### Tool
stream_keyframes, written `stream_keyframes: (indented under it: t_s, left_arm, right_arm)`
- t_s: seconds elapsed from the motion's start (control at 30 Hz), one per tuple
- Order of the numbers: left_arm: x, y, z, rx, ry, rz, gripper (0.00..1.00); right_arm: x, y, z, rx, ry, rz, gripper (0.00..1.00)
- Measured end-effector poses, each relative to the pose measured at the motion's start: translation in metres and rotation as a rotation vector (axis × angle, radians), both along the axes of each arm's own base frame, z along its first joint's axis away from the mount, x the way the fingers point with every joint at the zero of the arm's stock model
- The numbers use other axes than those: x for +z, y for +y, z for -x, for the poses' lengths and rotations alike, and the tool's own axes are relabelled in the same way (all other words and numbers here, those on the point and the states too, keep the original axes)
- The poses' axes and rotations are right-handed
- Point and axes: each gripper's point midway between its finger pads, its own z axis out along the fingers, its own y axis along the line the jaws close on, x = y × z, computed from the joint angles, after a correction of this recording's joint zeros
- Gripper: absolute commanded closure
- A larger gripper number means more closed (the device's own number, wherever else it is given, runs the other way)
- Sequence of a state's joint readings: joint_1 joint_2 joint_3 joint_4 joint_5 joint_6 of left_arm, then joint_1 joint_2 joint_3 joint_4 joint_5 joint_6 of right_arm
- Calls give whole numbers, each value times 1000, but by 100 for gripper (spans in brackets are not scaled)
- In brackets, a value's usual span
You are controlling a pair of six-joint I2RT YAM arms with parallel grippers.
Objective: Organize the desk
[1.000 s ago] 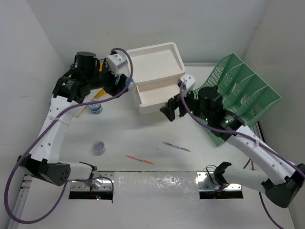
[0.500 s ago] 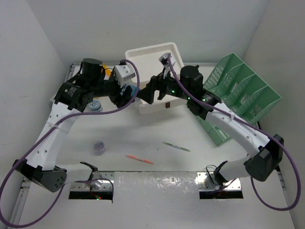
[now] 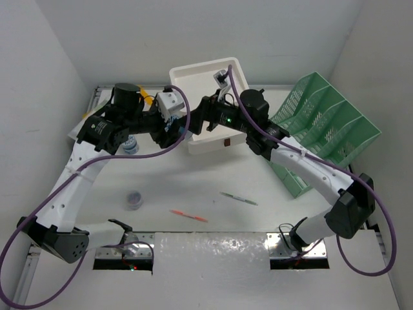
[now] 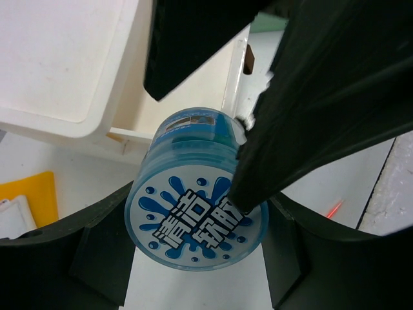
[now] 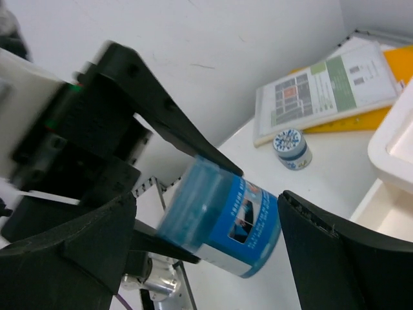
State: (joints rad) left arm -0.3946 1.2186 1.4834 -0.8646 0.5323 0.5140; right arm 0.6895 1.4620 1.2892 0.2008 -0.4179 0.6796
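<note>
The left tool (image 4: 193, 258) pinches a blue jar (image 4: 184, 223) aloft; the right tool (image 5: 206, 239) stands spread around it. The tabletop (image 3: 193, 184) lies below both. The jar looks rigid, smooth, likely slippery: grip its round wall squarely.

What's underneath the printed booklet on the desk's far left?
A yellow sheet shows past two edges of the printed booklet; the rest of it, and anything else beneath, is covered.

The space is enclosed by a plain white left wall (image 3: 32, 84), far wall (image 3: 193, 29) and right wall (image 3: 387, 71); all are evenly, softly lit.
</note>
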Motion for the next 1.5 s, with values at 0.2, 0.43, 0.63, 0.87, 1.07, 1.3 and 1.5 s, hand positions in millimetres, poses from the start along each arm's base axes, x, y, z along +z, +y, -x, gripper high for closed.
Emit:
stream_keyframes:
  t_s: [0.2, 0.43, 0.63, 0.87, 1.07, 1.3, 1.5]
  left_arm:
    - [-3, -2, -5, 10, -13, 4, 100]
    - [-13, 2, -8, 39, 4, -17, 100]
    - [-19, 3, -13, 63, 9, -16, 100]
    - [-25, 3, -14, 65, 5, -23, 100]
    - [-29, 5, -17, 46, -46, -44, 100]
    - [-21, 7, -18, 26, -145, -52, 100]
    - [-12, 10, -20, 25, -237, -54, 100]
  right_arm:
    - [-27, 0, -8, -43, 72, 17, 16]
    - [-39, 13, -14, -16, 117, -11, 22]
    - [-43, 17, -17, -13, 136, -23, 32]
    - [-49, 22, -15, 15, 178, -34, 15]
    - [-50, 24, -12, 32, 189, -35, 1]
    - [-40, 24, -14, 23, 180, -13, 1]
    - [-49, 20, -15, -6, 198, 42, 1]
